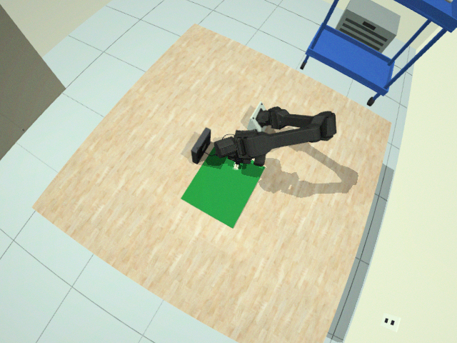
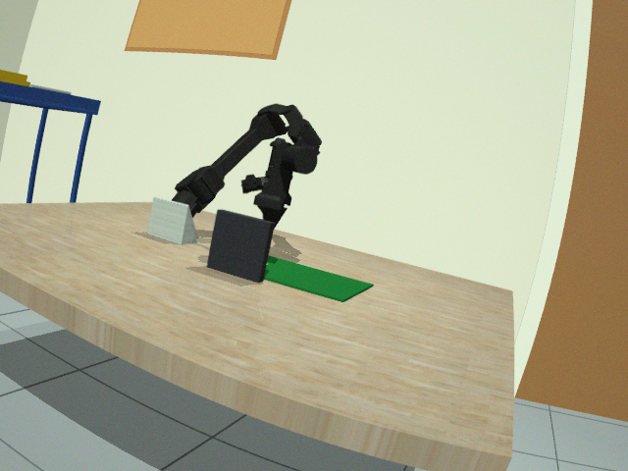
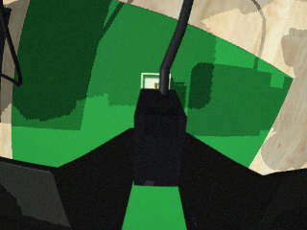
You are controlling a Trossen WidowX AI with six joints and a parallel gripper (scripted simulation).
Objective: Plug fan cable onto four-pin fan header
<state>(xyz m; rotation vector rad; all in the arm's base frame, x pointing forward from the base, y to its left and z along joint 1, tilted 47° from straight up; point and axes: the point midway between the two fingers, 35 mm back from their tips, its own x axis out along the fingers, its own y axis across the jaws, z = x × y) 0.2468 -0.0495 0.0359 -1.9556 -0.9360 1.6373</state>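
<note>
My gripper is shut on the black plug; its fingertips are hidden behind the fan in the exterior view. The dark cable rises from the plug's far end. The white four-pin header sits on the green board. In the wrist view, the plug and cable cover part of the header, and a little of its pins shows. The plug's height over the header cannot be told. The fan is a dark square slab standing on edge by the board.
The pale wedge-shaped block stands by the arm's base on the wooden table. The fan stands close to the arm's wrist. A blue cart stands beyond the table.
</note>
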